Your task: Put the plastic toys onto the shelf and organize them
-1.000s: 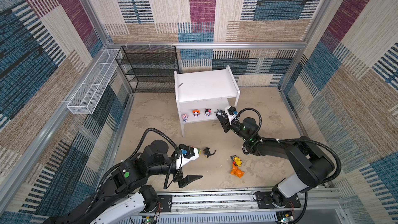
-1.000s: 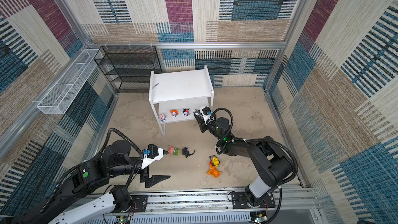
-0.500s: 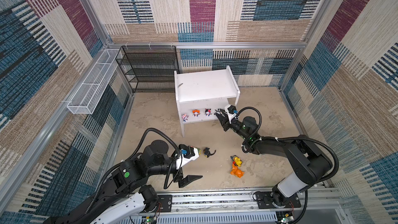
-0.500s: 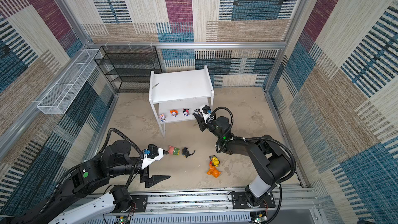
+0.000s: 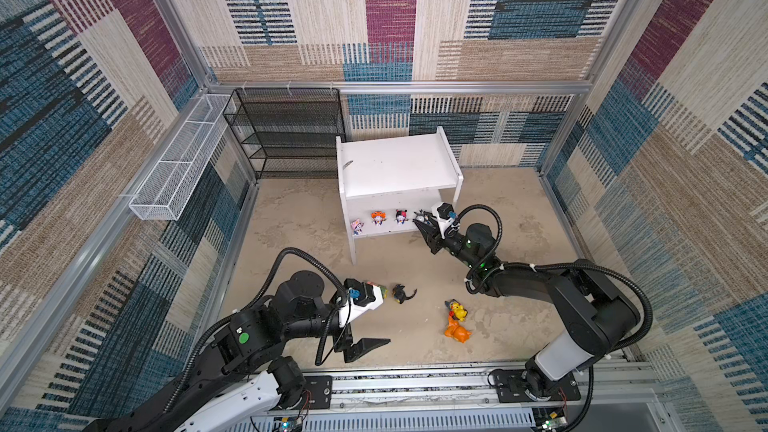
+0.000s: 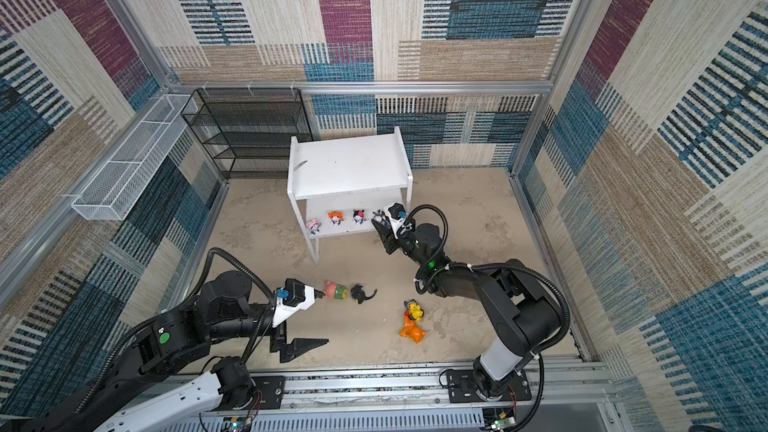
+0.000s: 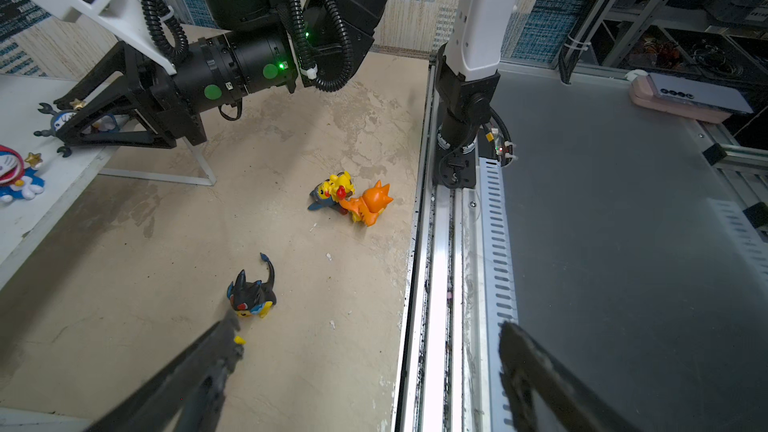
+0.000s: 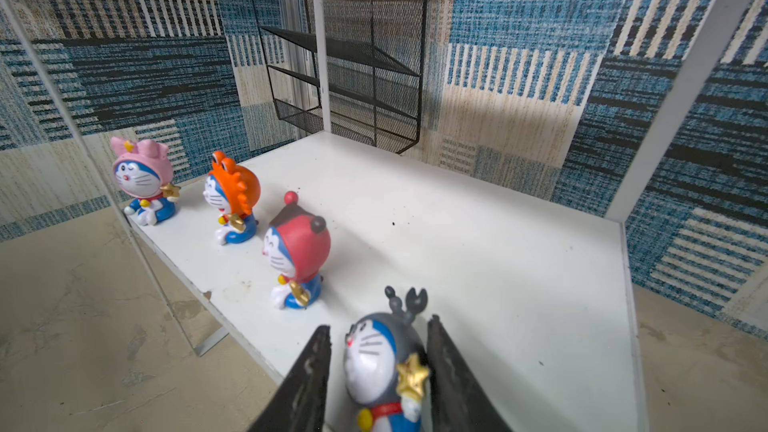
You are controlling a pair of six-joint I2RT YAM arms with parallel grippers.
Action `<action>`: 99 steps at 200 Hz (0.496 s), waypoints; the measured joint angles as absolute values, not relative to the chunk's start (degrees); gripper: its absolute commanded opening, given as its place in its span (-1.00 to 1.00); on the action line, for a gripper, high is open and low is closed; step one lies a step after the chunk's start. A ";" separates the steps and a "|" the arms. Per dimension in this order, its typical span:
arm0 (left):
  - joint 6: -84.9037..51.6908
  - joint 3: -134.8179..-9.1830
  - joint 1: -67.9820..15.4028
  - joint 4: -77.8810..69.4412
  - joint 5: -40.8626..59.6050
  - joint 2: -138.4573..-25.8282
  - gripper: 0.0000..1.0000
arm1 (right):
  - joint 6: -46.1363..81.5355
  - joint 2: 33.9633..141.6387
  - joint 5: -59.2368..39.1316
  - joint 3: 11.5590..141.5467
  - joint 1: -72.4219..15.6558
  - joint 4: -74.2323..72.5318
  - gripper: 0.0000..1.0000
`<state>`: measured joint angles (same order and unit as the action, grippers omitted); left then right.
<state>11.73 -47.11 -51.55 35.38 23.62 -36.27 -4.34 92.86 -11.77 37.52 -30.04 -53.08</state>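
The white shelf (image 5: 395,164) stands mid-floor. On its lower board (image 8: 457,222) a pink-hooded toy (image 8: 141,178), an orange-hooded toy (image 8: 232,197) and a red-hooded toy (image 8: 297,251) stand in a row. My right gripper (image 8: 378,324) is shut on a grey-hooded toy (image 8: 382,363) at the board's front right, next to the red one. On the floor lie a black-hooded toy (image 6: 361,293), a pink-and-green toy (image 6: 336,290), a blue-hooded yellow toy (image 6: 414,309) and an orange toy (image 6: 411,332). My left gripper (image 6: 326,317) hangs wide open and empty, one fingertip beside the pink-and-green toy.
A black mesh rack (image 5: 286,130) stands behind the shelf on the left. A white wire basket (image 5: 178,168) hangs on the left wall. A metal rail (image 5: 415,384) runs along the front edge, and patterned walls enclose the floor.
My right gripper has edged a little further left over the shelf's lower board with the grey-hooded toy. The left arm and the floor toys have not moved.
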 measured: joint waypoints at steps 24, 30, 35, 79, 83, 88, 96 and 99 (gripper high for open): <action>11.73 -47.09 -51.55 35.38 23.05 -36.27 0.98 | -4.36 92.88 -11.49 37.91 -30.04 -52.51 -0.26; 11.73 -47.05 -51.55 35.38 23.03 -36.25 0.98 | -4.36 92.90 -11.49 38.09 -30.04 -52.29 -0.26; 11.73 -47.03 -51.55 35.38 22.96 -36.25 0.98 | -4.36 92.95 -11.49 38.19 -30.04 -52.16 -0.25; 11.73 -47.00 -51.55 35.38 22.92 -36.27 0.98 | -5.17 92.88 -11.60 38.37 -30.11 -51.53 -0.18; 11.73 -47.00 -51.55 35.38 22.92 -36.27 0.98 | -5.23 92.88 -11.60 38.44 -30.11 -51.37 -0.18; 11.73 -47.00 -51.55 35.38 22.92 -36.27 0.98 | -5.34 92.88 -11.57 38.57 -30.09 -51.13 -0.20; 11.73 -47.00 -51.55 35.38 22.92 -36.27 0.98 | -5.45 92.88 -11.55 38.74 -30.09 -50.89 -0.24; 11.73 -47.00 -51.55 35.38 22.92 -36.27 0.98 | -5.54 92.88 -11.51 38.76 -30.09 -50.76 -0.25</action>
